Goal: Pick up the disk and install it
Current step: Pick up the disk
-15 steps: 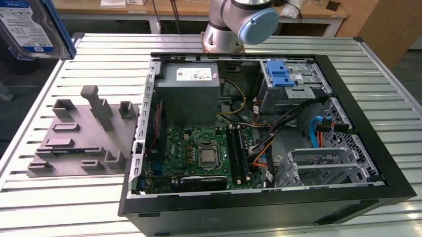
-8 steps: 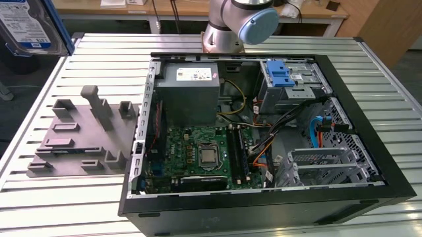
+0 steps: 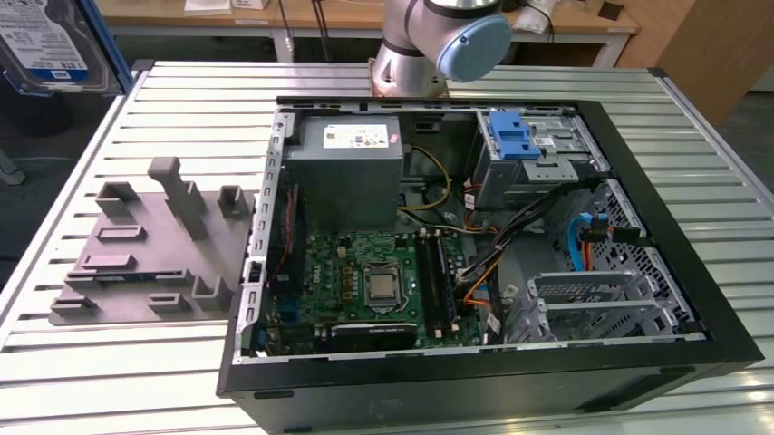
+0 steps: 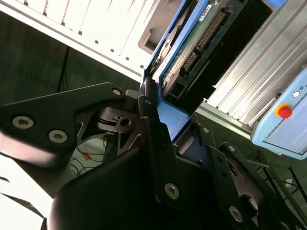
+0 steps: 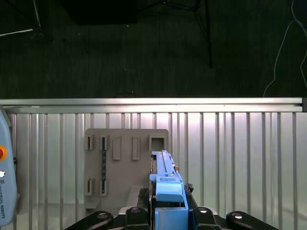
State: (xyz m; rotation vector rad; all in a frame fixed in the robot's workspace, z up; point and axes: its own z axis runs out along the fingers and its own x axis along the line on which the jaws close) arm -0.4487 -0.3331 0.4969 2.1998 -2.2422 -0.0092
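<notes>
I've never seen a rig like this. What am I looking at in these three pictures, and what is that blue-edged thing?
This is a single robot arm working at a slatted metal table. The exterior view comes from a camera off the arm that looks down on the table. On the table lies an open black computer case with its green circuit board showing. Beside the case, toward the exterior view's left, sits a grey plate with slots and posts.

The two wrist views come from cameras riding on the arm near its gripper, a black clamp with fingers. The gripper is shut on the disk, a hard drive framed by blue plastic rails. It is held in the air, outside the case. In the exterior view it appears in the top left corner.
</notes>
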